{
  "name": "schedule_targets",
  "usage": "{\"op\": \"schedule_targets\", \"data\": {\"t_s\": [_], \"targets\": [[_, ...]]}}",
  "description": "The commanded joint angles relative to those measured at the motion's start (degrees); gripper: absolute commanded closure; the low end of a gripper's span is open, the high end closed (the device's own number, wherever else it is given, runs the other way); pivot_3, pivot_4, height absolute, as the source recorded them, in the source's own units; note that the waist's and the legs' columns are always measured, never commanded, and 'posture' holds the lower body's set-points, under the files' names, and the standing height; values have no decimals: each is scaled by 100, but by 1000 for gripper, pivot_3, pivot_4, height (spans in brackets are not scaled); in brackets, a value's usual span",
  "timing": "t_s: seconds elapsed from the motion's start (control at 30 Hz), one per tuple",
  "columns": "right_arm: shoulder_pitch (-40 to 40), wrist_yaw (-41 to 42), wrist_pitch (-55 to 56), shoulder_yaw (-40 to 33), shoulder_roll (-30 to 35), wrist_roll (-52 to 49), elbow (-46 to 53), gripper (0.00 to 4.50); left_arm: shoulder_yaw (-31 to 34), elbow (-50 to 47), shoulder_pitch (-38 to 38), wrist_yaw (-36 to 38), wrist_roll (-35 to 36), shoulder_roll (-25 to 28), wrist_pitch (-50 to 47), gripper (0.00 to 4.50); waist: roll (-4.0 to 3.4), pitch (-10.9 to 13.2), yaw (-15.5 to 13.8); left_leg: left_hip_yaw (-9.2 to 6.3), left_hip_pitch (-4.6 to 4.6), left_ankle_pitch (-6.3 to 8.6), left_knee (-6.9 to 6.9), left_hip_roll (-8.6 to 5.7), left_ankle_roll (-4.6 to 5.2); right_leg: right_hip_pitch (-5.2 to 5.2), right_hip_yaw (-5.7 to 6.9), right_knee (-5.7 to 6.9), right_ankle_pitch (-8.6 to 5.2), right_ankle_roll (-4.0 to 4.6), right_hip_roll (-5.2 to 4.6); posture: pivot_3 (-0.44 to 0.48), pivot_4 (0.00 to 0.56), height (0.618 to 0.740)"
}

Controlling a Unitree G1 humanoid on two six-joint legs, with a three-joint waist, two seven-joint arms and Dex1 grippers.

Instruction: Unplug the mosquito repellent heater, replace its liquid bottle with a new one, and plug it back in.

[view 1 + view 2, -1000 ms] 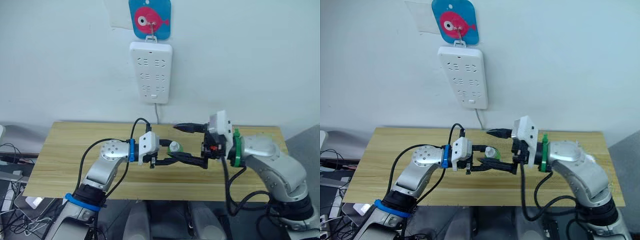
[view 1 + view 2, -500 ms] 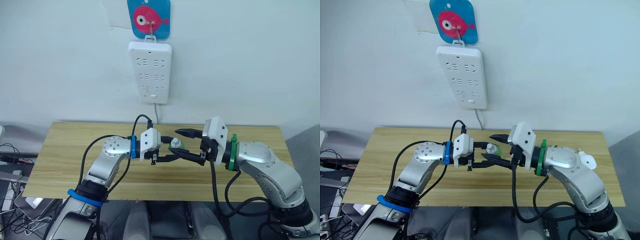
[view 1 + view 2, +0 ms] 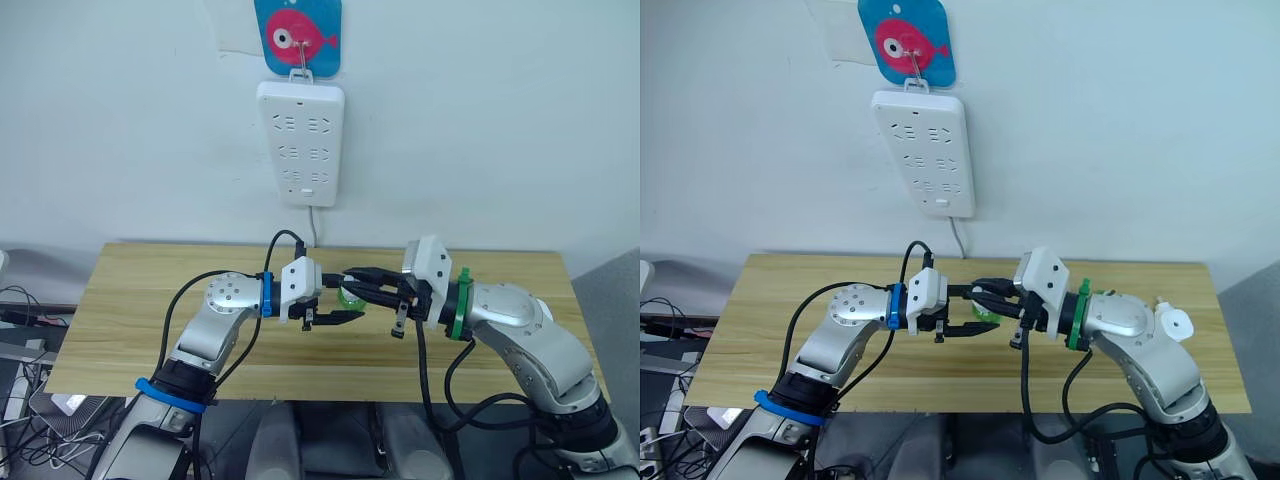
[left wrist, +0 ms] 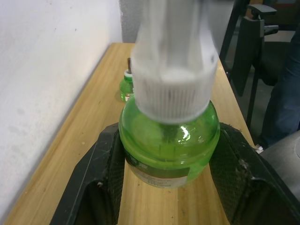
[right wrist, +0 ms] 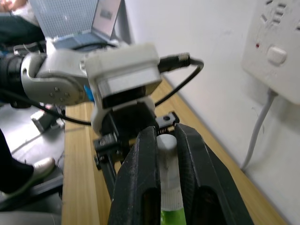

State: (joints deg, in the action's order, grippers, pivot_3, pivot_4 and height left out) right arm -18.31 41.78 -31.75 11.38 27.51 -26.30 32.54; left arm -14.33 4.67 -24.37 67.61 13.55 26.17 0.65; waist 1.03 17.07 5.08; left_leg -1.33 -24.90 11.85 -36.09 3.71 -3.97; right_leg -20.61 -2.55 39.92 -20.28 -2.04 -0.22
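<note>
Left eye view shows both arms meeting above the middle of the wooden counter [image 3: 130, 300], with bare wood on every side of them and the front edge well apart. The left gripper [image 3: 335, 305] holds the new bottle [image 4: 168, 140], its fingers [image 4: 101, 173] pressed on the two sides of the green body. The right gripper [image 3: 352, 282] comes from the opposite side, and its fingers [image 5: 140, 173] are closed on the whitish cap [image 5: 168, 161] of this bottle. The two grippers are almost touching each other, so there is very little room between them. In the left wrist view the old capless bottle [image 4: 125, 86] stands upright on the counter further along, near the wall edge, with its dark wick pointing up. In the right eye view a small white rounded unit [image 3: 1170, 322], which may be the heater, lies near the right end of the counter, behind the right arm. On the wall above hangs the white power strip [image 3: 301, 143] under a blue fish sign [image 3: 298, 38]; its cord goes down behind the counter.
</note>
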Motion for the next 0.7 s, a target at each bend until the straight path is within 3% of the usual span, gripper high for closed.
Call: {"op": "schedule_targets", "data": {"t_s": [0.03, 0.23, 0.37, 0.5, 0.7], "targets": [[-317, -157, -82, -590, -158, -635, 435, 4325, 52, -72, -17, 60, 44, 32, 114, 2296, -2, 14, 0, 0, 0, 0, 0, 0, 0, 0, 0, 0, 0, 0, 0, -208, 331, 740], [-894, -1538, -1056, -1593, -439, -1590, 696, 4325, 151, 129, 90, 77, 12, 172, 216, 2296, 2, 75, 7, -1, 0, 0, 2, 2, 0, 0, 1, 1, 0, 0, 0, -216, 332, 740], [103, -2152, -858, -1286, -315, -463, 405, 4325, 197, 39, 264, -5, 21, 259, 205, 2296, 3, 75, -15, -2, -3, -1, 20, 2, -1, 1, 1, -15, -1, -1, -1, -217, 322, 740], [1045, -2745, 316, -962, -595, 830, -724, 4325, 215, -230, 402, -110, 58, 294, 62, 2296, 4, 75, -5, 7, -24, -2, 22, 0, -4, -24, -9, -18, -2, -3, -4, -203, 315, 740], [1159, -2975, 1413, -900, -1141, 1469, -2039, 4325, 235, -496, 532, -149, 96, 373, -91, 2296, 4, 75, 74, 18, -21, -11, 14, 2, -18, -48, -33, 19, -2, -3, 2, -194, 312, 740]]}}
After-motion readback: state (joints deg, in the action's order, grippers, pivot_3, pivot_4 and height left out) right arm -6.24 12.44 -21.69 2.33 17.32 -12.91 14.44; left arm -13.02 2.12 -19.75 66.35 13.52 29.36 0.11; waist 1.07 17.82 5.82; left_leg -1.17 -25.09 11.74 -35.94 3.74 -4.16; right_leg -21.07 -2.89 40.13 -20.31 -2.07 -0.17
